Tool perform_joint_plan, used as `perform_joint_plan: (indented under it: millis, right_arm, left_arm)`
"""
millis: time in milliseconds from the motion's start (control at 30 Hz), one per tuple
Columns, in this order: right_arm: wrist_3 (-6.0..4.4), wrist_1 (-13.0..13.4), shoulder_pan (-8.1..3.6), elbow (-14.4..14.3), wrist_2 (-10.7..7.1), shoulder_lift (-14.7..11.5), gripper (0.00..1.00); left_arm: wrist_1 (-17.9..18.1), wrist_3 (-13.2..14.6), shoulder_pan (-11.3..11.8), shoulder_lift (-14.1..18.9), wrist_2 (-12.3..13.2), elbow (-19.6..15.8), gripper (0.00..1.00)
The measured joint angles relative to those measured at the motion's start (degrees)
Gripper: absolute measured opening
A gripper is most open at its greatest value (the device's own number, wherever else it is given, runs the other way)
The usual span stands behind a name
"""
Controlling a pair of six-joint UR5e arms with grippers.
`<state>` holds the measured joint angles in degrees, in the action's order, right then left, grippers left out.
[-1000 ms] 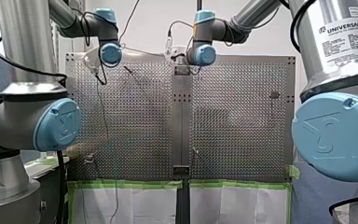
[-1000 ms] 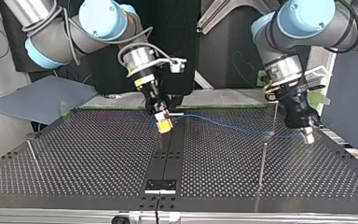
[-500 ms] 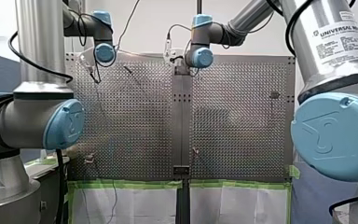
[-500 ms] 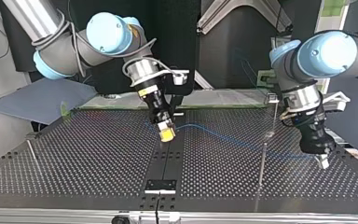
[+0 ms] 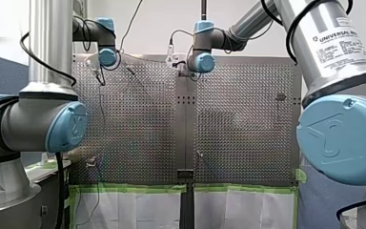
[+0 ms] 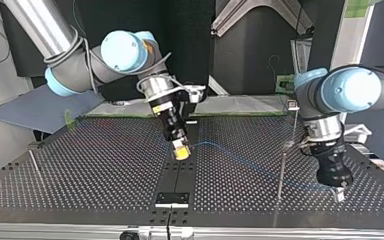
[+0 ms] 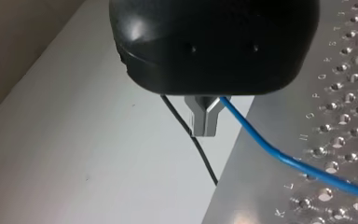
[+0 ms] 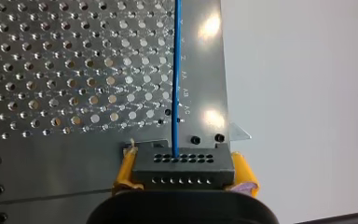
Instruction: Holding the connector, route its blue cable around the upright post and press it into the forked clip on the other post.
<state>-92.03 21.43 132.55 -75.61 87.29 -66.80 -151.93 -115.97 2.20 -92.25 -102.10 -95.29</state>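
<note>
One connector (image 8: 182,164), one blue cable (image 8: 175,70): wrist views alone show my right gripper (image 8: 185,171) clamping connector, my left gripper (image 7: 204,122) seemingly pinching cable

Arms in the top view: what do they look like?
Both are silver-grey tubes with pale blue joint caps and black cables running alongside. My right arm ends in black with yellow-padded jaws; my left arm ends in a black body with small metal jaws. A printed Universal label sits on my right arm.
</note>
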Motion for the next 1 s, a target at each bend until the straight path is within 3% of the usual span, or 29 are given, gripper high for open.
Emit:
perform_joint_plan:
  millis: [333, 533, 1000]
  right_arm:
    - [0.02, -0.16, -0.50, 0.06, 0.00, 1.31, 0.00]
    - [0.22, -0.36, -0.62, 0.06, 0.00, 2.13, 0.00]
    - [0.52, -0.36, -0.53, 0.00, 0.27, 4.93, 0.00]
  left_arm:
    - [-0.25, 0.65, 0.02, -4.47, 4.52, 1.21, 0.00]
    - [-0.25, 1.26, 0.04, -5.90, 4.50, 0.18, 0.00]
    - [6.07, 0.65, -0.36, -7.34, 5.49, -5.12, 0.00]
